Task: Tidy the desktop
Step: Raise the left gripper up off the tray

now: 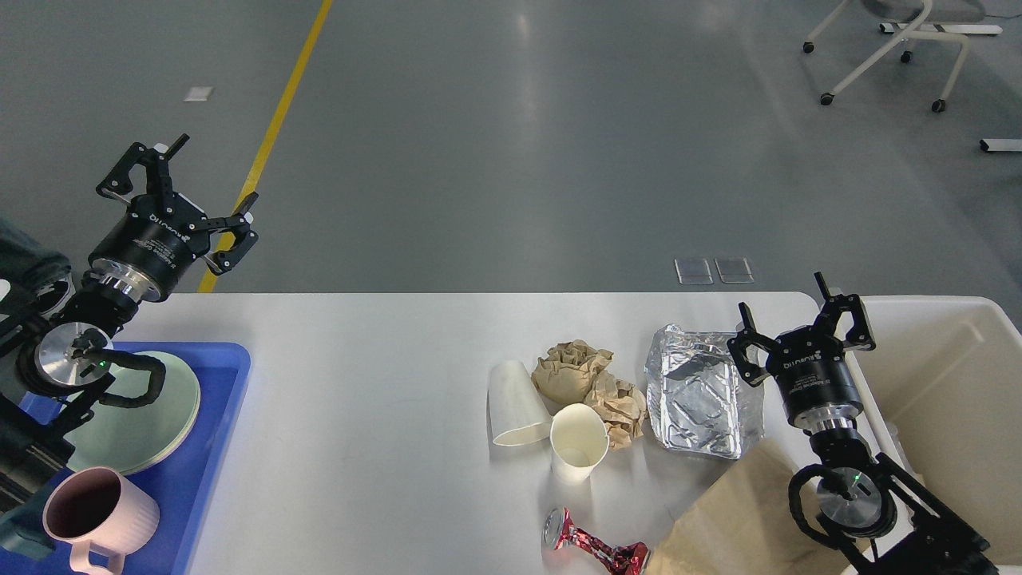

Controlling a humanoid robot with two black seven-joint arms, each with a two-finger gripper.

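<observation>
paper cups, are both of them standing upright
No, one paper cup stands upright while the other cup lies tipped on the desktop.

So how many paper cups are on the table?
2. One cup lies on its side left of the crumpled paper; the other cup stands upright just in front of it.

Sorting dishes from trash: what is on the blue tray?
On the blue tray: stacked pale green plates, a pink ribbed mug and a dark teal mug. The left arm covers the plates' left part and the tray's left side, so the teal mug there is partly hidden.
</observation>
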